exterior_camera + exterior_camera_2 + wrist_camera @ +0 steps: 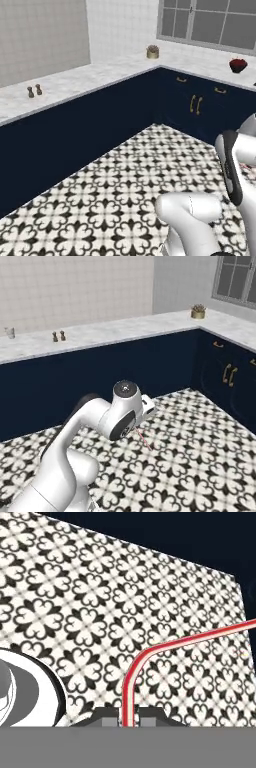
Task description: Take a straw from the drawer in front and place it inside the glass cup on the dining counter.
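Note:
My gripper [129, 720] is shut on the straw [131, 682], a thin red-pink tube. In the hand view it rises between the dark fingertips [107, 717], then bends off to the right above the patterned floor. In the right base view the straw [143, 439] pokes out below the hand as a short red line, and the arm's wrist hides the fingers. The glass cup [10, 332] stands far off at the left end of the dining counter [115, 331], a marble slab on a navy base. I cannot pick out which navy front is the drawer.
Two brown shakers [58, 336] [34, 91] stand on the same counter. A small potted plant [152, 51] sits in the corner and a red bowl [238, 65] under the window. Navy cabinets with brass handles [195, 105] line the right. Patterned floor [125, 190] lies between.

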Motion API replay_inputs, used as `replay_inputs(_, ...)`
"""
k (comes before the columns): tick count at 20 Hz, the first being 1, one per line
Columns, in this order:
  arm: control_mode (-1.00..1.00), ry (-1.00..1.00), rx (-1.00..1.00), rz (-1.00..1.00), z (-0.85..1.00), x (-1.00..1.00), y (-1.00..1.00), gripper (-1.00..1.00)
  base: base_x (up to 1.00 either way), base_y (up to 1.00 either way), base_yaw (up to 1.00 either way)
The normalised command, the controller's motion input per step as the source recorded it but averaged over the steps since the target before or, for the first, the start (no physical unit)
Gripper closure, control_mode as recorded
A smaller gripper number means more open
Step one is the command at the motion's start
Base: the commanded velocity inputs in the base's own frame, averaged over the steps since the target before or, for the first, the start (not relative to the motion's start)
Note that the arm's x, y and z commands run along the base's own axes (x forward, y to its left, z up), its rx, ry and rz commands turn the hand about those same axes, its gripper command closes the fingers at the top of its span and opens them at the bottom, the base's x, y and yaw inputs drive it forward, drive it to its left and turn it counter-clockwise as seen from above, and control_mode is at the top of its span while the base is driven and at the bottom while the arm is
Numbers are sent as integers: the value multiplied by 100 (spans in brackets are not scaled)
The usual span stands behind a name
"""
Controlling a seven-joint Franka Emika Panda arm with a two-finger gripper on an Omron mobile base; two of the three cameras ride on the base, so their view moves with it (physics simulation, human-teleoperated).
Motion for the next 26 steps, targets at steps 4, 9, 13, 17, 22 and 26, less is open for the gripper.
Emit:
replay_inputs(4, 100, 0, 0, 0, 0, 0, 0, 100, -9, 100, 45)
replay_inputs(9, 100, 0, 0, 0, 0, 0, 0, 100, 4, 100, 39)
replay_inputs(13, 100, 0, 0, 0, 0, 0, 0, 100, 40, 100, 28)
replay_inputs(17, 100, 0, 0, 0, 0, 0, 0, 100, 55, 100, 25)
replay_inputs(22, 100, 0, 0, 0, 0, 0, 0, 100, 81, 99, 19)
replay_inputs(26, 100, 0, 0, 0, 0, 0, 0, 100, 99, 97, 13)
